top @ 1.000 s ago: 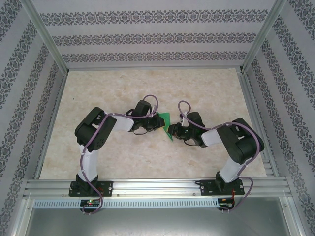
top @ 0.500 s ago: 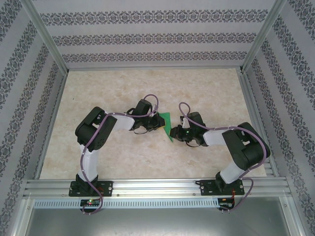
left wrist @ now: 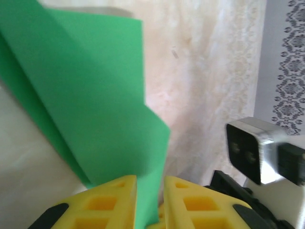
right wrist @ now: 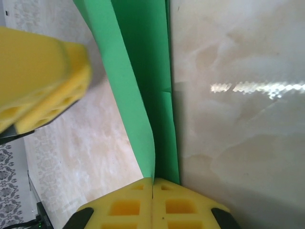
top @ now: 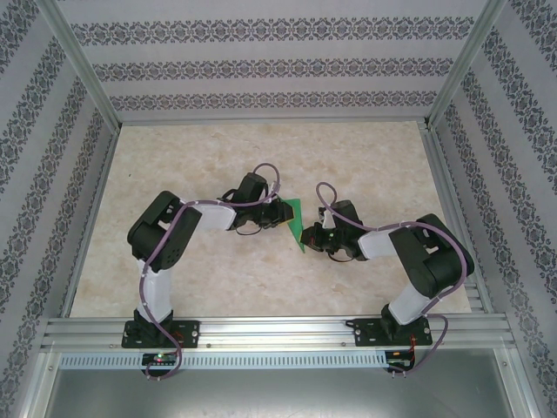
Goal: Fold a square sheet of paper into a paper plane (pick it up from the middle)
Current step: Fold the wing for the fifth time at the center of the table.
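Right gripper (top: 306,233) has crept a little closer in over the last second and closed up; left arm has eased back slightly. The bright green creased paper sheet (top: 296,222) hasn't really shifted: mid-table, resting between the two grippers on the beige marbled tabletop (top: 218,157). On the right wrist view the right gripper (right wrist: 152,183) has its yellow pads pressed flat together, with the lower edge of the paper sheet (right wrist: 143,71) running into the seam, so it's clamped on the paper. The left gripper's yellow finger (right wrist: 38,81) sits just beside the sheet's other face there. Left wrist view: left gripper (left wrist: 150,183) shows a narrow gap between its pads, and the paper sheet (left wrist: 95,95) runs down into it, standing up with one fold visible. Can't tell whether those pads are actually pinching it.
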### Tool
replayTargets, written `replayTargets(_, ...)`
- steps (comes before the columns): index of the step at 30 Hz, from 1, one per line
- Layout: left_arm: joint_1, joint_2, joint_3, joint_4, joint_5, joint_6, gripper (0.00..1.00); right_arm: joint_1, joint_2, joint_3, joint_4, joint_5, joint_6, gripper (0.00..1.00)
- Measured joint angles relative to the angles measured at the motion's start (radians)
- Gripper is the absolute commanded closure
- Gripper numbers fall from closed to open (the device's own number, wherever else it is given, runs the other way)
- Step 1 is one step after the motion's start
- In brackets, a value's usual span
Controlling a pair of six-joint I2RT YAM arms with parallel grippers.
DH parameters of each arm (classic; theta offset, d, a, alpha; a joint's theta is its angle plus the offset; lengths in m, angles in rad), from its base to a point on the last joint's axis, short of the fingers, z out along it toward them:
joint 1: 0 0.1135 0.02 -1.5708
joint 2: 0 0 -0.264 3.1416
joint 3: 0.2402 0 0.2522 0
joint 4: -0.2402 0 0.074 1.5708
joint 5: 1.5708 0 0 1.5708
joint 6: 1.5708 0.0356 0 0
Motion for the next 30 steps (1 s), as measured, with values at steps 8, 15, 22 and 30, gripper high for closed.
replayTargets(8, -0.003, -0.037, -0.045, 0.051, 0.001, 0.007, 0.76, -0.015, 0.018, -0.016, 0.057, -0.031, 0.055, 1.0)
replayTargets(15, -0.022, -0.033, -0.048, 0.051, 0.001, 0.024, 0.78, -0.03, 0.032, -0.016, 0.068, -0.06, 0.09, 1.0)
replayTargets(22, -0.032, 0.016, -0.039, 0.047, 0.005, 0.029, 0.79, -0.034, 0.039, 0.009, 0.02, -0.075, 0.082, 0.99)
replayTargets(30, -0.036, 0.039, -0.004, 0.02, 0.005, 0.032, 0.81, -0.039, 0.045, 0.035, -0.032, -0.089, 0.055, 0.98)
